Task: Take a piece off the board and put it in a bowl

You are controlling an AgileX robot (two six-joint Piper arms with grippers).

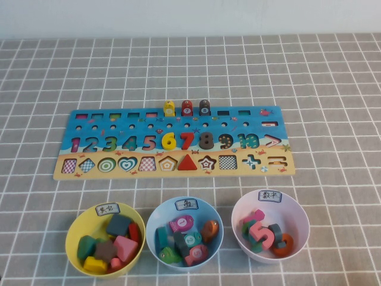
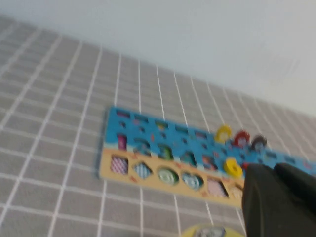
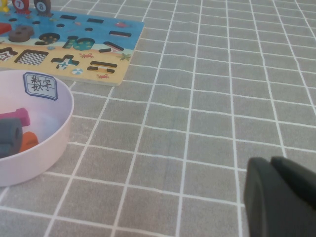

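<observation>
The yellow fish piece [image 1: 169, 108] stands upright in a slot on the far row of the board [image 1: 89, 173], with a red fish piece [image 1: 187, 108] just beside it and a dark grey fish piece [image 1: 204, 107] next after that. The red one carries a round mark reading 7 and the grey one reads 8; the yellow one's mark is too small to read. The board lies flat on the grey tiled worktop [image 1: 333, 77], printed with blue sea above and sand below. Coloured numbers 1 to 10 run along its middle, followed by a ">" sign, and a row of shape cut-outs sits on the near edge, among them a red triangle [image 1: 187, 162].

Three bowls stand in a line nearer the robot, apart from the board. The light blue bowl [image 1: 156, 215] is in the middle, with a white handwritten label [image 1: 186, 204] at its far rim, and it holds several fish pieces in pink, teal, grey and orange. To its left the yellow bowl [image 1: 74, 229] holds chunky shape blocks, and its label is handwritten too. To the right the pinkish-white bowl [image 1: 300, 229], labelled "数字", holds number pieces, a pink 5 [image 1: 262, 234] on top.

The left end effector [image 2: 276, 202] hangs above the worktop well short of the board, fingers closed with nothing between them. The right end effector [image 3: 279, 197] hovers over bare tiles beside the pinkish-white bowl, fingers together and empty.
</observation>
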